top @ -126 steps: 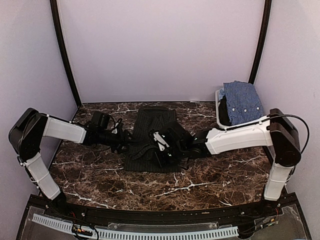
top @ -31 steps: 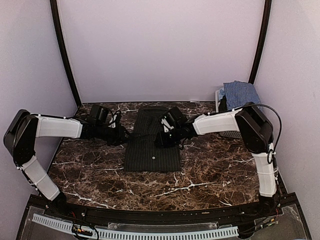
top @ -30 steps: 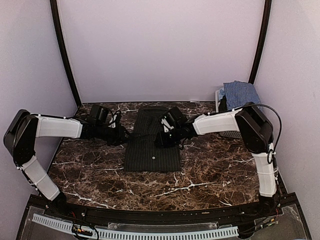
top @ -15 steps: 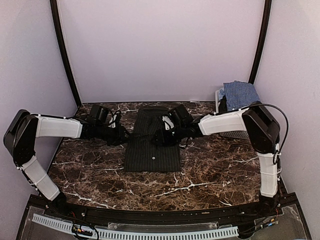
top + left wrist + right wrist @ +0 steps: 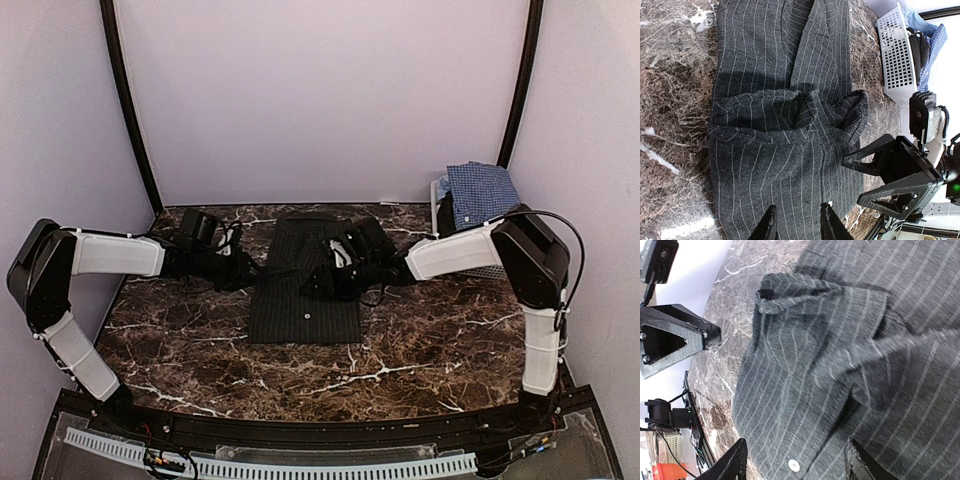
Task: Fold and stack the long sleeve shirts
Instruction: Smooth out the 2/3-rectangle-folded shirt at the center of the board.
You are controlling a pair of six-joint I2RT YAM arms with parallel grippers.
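Observation:
The black pinstriped long sleeve shirt (image 5: 303, 300) lies folded into a long strip at the table's middle, with a bunched sleeve fold (image 5: 790, 107) across it. My left gripper (image 5: 248, 272) sits low at its left edge, its fingers (image 5: 829, 226) a little apart over flat cloth, holding nothing. From the right, my right gripper (image 5: 318, 282) hovers over the strip with its jaws wide open above a white button (image 5: 793, 465). The blue-and-white checked shirt (image 5: 482, 190) hangs bunched in the basket.
A white slatted basket (image 5: 440, 205) stands at the back right corner against the wall; it also shows in the left wrist view as the basket (image 5: 895, 55). The brown marble table (image 5: 180, 340) is walled on three sides. The arms' bases sit at the near edge.
My right gripper has opened wider and slid a little farther back over the black shirt. The left arm has stayed where it was.

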